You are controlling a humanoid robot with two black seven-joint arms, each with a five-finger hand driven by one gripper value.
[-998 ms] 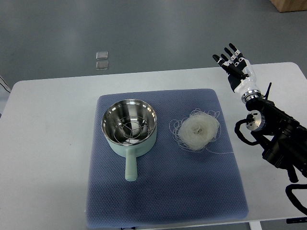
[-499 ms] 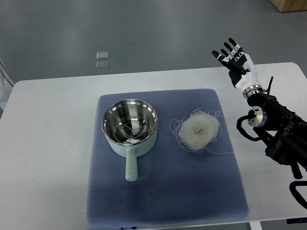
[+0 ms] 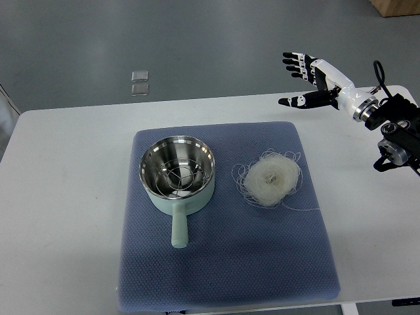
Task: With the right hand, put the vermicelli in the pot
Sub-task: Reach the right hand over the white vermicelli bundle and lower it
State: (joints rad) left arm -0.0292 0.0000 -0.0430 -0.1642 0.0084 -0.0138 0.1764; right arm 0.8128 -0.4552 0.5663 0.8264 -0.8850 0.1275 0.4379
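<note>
My camera shows only the right hand (image 3: pixel 314 82). It has a white shell over the palm and back. Its fingers (image 3: pixel 294 63) are black, segmented, with pale bands at the joints and dark tips. Behind the fingers, past the white shell, I see a silver metal ring at the wrist. Further back the forearm (image 3: pixel 397 131) is black, blocky, with a round grey disc on its side. A thin black cable (image 3: pixel 378 71) loops above the wrist.
</note>
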